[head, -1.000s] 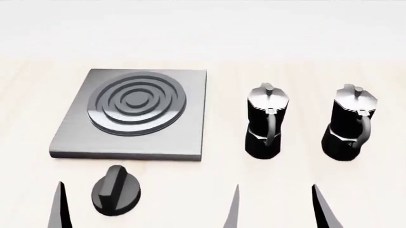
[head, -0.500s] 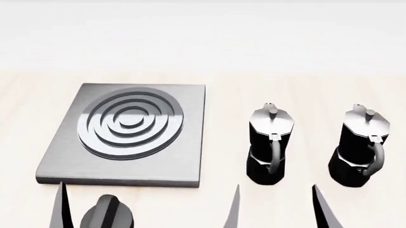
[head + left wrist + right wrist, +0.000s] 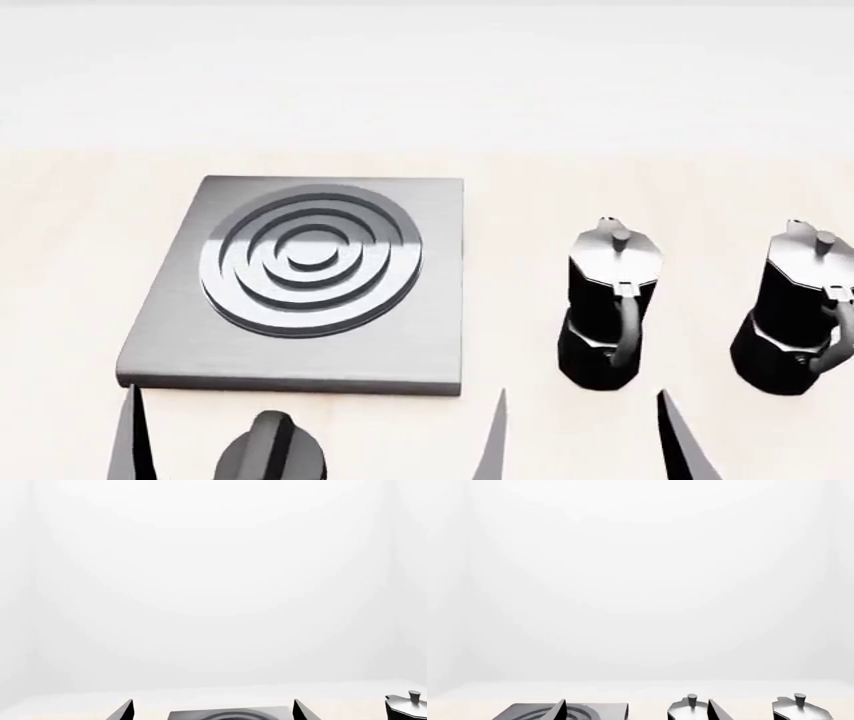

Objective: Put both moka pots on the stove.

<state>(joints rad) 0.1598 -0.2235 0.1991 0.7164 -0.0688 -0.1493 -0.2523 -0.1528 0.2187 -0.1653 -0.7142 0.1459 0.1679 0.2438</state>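
Note:
The stove lies flat on the pale wooden counter, left of centre in the head view. Two moka pots stand upright to its right, the near one and the far-right one, handles facing me. My right gripper is open and empty, low in front of the near pot, not touching it. Of my left gripper the head view shows only one fingertip; it is open and empty, facing the stove. The right wrist view shows the stove's edge and both pots.
A round black knob with a ridge sits on the counter in front of the stove, near my left gripper. A pot's lid shows at the edge of the left wrist view. A white wall rises behind the counter.
The head view has shifted: stove, pots and knob first slid down in the picture, then to the right. The fingertips keep their place in the picture. Nothing was grasped.

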